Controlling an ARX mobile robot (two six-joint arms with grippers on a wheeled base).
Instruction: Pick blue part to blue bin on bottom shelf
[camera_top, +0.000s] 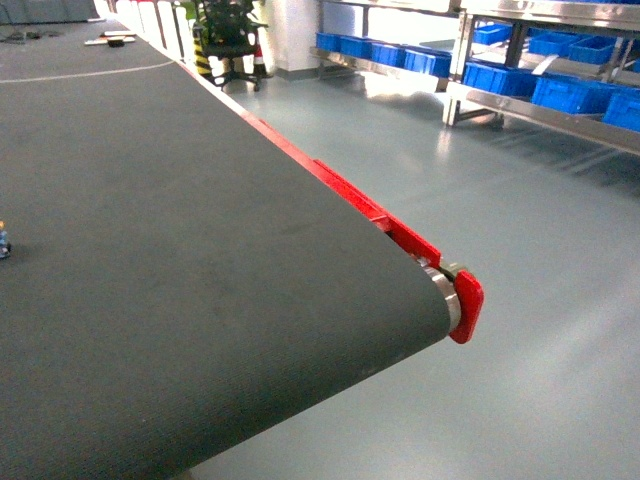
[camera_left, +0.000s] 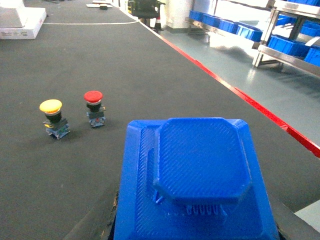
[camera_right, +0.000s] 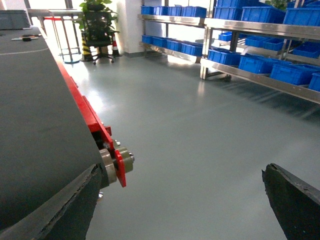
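Belt (camera_left: 100, 165); blue part (camera_left: 195, 175) between fingers (camera_left: 107, 225)

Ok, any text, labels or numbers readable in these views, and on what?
None can be read.
White box at the belt's far end: no print shows.
Blue part in the left tool: only ribbed surface, no marking.
Shelf bins: any labels are too small to tell.

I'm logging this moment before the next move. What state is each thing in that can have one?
blue part: held up close at the left gripper, above the belt
left gripper: fingers hidden by the part, so its state is unreadable
right gripper: open, empty
yellow button: upright on the belt
red button: upright on the belt
blue bins: sitting on the racks
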